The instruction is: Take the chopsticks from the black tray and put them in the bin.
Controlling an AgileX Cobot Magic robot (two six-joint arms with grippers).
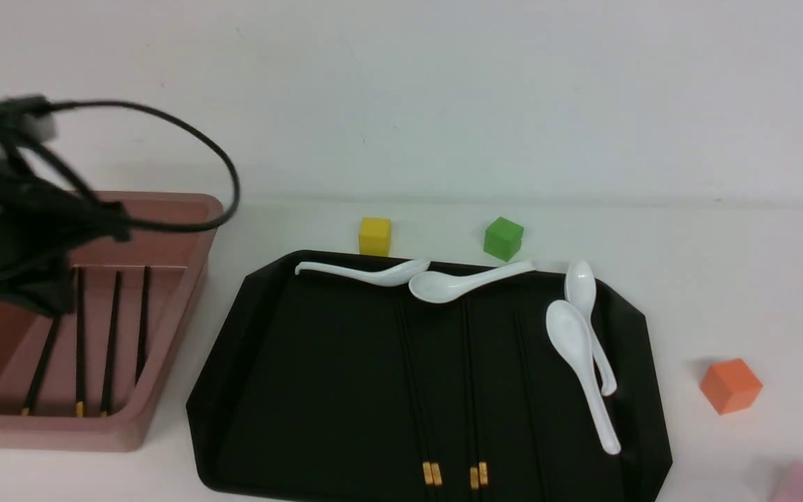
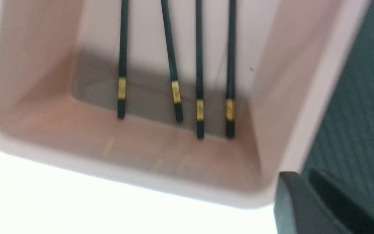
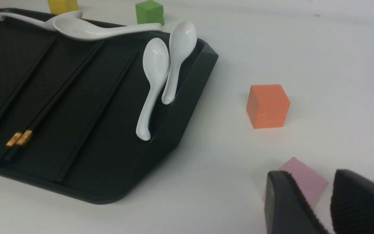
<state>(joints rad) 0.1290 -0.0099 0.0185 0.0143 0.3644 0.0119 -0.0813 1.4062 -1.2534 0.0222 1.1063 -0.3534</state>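
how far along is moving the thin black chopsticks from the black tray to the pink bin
Done: four thin black gold-banded chopsticks lie in the deep dusty-pink plastic bin. In hand: nothing seen; the left gripper hovers over that bin. Left: at least two pairs on the glossy black rectangular tray.

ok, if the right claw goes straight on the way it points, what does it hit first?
Probably the pink cube, on the table just past the tips of the right claw. The orange cube sits farther off. Depth is unclear from the wrist view.
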